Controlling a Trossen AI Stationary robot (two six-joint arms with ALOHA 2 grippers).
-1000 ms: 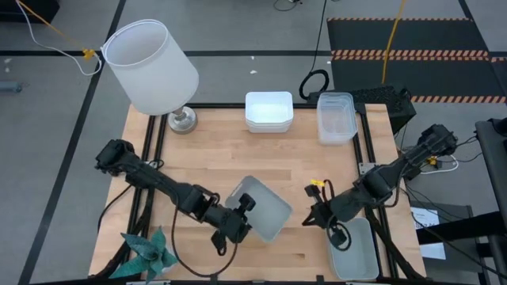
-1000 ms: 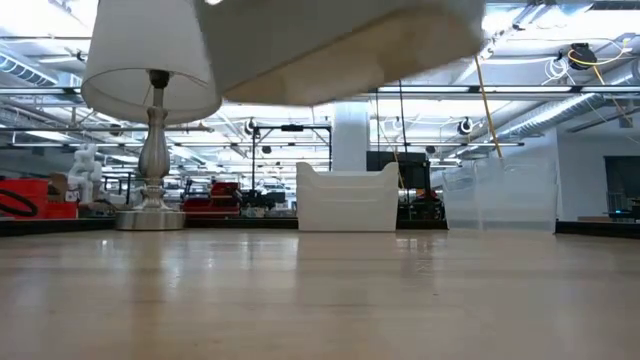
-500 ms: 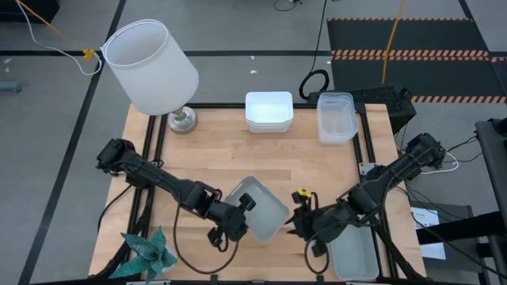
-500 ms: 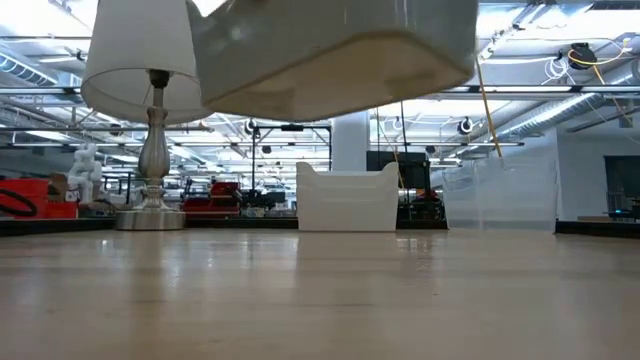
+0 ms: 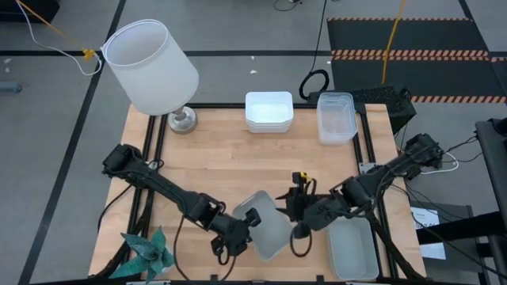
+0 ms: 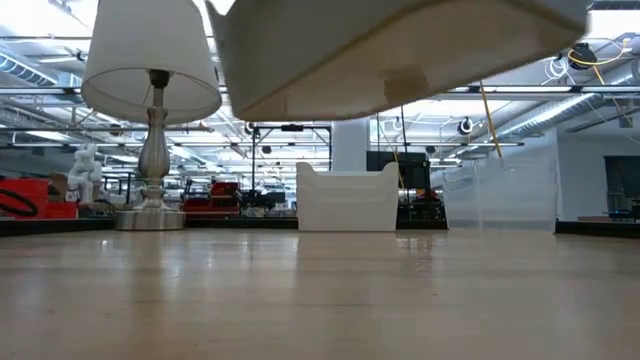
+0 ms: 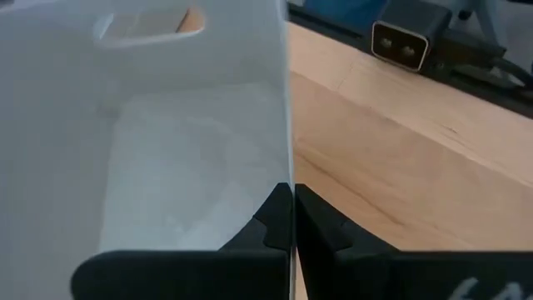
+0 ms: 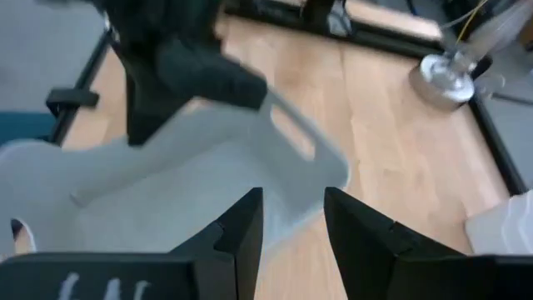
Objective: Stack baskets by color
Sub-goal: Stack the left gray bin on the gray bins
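No text, label, brand, number or sign can be read anywhere in these views, neither on the things on the desk nor in the room behind.

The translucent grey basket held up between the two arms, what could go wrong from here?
1. The left claw pinches only the thin rim of the translucent grey rectangular plastic basket, which hangs tilted off the wooden table; it might slip or swing.
2. The right claw is open at the basket's other edge; closing off-target could knock it loose.
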